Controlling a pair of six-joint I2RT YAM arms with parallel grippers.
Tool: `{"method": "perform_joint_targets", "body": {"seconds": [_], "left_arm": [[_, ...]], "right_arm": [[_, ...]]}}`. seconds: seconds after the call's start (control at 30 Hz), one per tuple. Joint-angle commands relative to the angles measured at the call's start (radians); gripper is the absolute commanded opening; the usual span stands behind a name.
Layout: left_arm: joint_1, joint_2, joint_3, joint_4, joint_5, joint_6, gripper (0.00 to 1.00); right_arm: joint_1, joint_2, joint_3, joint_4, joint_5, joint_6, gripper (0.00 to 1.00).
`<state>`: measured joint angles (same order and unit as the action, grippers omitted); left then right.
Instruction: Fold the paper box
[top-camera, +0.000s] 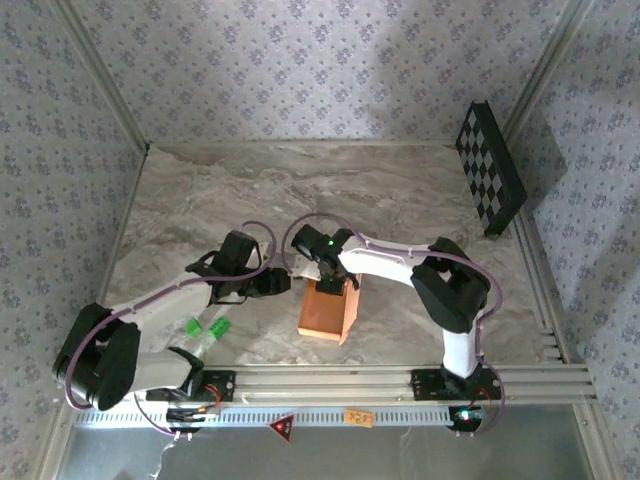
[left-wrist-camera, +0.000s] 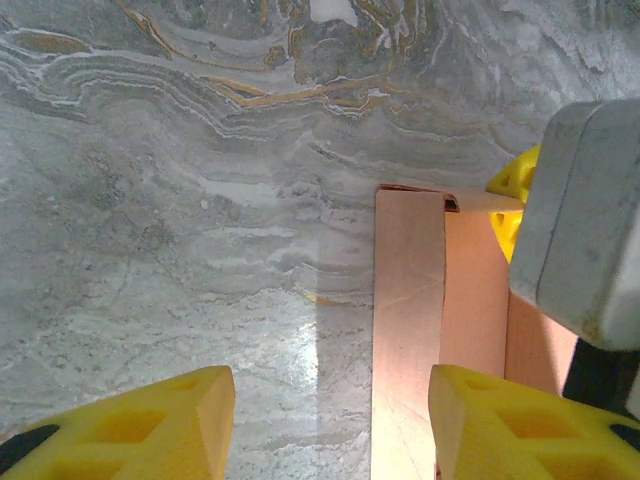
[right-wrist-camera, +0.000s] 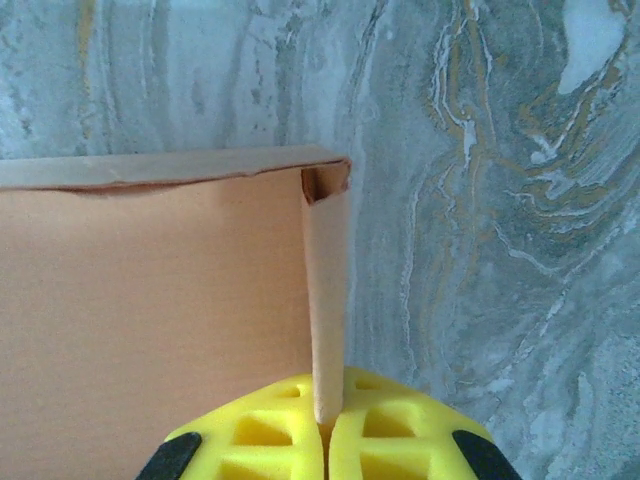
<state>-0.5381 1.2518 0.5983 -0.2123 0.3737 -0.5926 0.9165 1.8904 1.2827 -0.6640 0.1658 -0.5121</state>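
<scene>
Pinched in my right gripper (right-wrist-camera: 325, 425): one raised wall of the paper box (right-wrist-camera: 150, 300); left gripper (left-wrist-camera: 325, 425) hangs open alongside. Looks half-folded; closing remains.

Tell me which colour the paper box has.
The paper box is plain salmon-orange, with no pattern; the right wrist view shows it best.
</scene>
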Motion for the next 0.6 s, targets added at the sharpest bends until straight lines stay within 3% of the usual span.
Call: {"method": "perform_joint_targets", "body": {"seconds": [0.0,0.23,0.4,0.57], "left_arm": [[0.005,-0.029,-0.006,-0.027,-0.009,0.004,0.55],[0.009,-0.048,0.000,-0.049,-0.027,0.005,0.55],[0.029,-0.061,0.026,-0.082,-0.042,0.031,0.55],[0.057,-0.068,0.037,-0.091,-0.039,0.051,0.56]], "right_arm": [[0.017,0.082,-0.082,0.109,0.036,0.035,0.00],[0.009,0.056,-0.083,0.086,-0.025,-0.007,0.01],[-0.042,0.043,0.085,-0.093,-0.168,-0.040,0.19],[-0.069,0.006,0.207,-0.203,-0.236,-0.020,0.36]]}}
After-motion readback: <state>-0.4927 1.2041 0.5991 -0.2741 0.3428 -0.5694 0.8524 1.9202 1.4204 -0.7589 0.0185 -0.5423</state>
